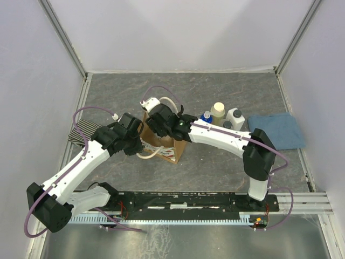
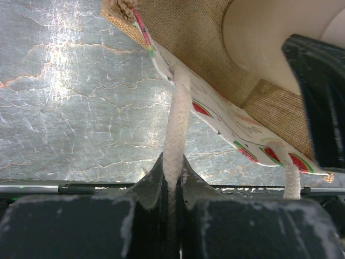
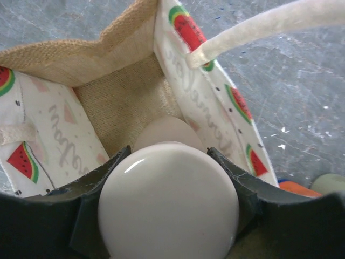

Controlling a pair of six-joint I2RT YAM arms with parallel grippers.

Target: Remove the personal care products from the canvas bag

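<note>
Cream-white and round, the bottle top (image 3: 168,205) fills your right wrist view. Your right gripper (image 3: 168,155) is clenched on it, with a dark finger (image 3: 97,189) pressed to each side. The bottle's pale body just shows below the top, down inside the canvas bag (image 1: 164,145). That bag stands upright near the middle of the table (image 1: 215,162) with its mouth open. It has burlap walls inside and white panels printed with watermelon slices.

Your left gripper (image 2: 172,168) is clamped tight on a cream rope handle (image 2: 177,118) of the bag. The rope is pinched between its jaws and runs up to the printed panel. A cream strap (image 3: 259,27) crosses the top right of the right wrist view, fixed to a printed panel. You cannot tell from that view whether it is the same handle.

Just right of the bag, four bottles stand close together on the table:
- a blue-capped bottle (image 1: 206,116)
- a pale yellow-green bottle (image 1: 218,111) with a cream cap
- a white bottle (image 1: 235,117) with a dark cap
- another bottle with a dark cap

Further right lies the folded blue cloth (image 1: 276,131). Near the left edge, partly under your left arm, lies the striped cloth (image 1: 82,133).
</note>
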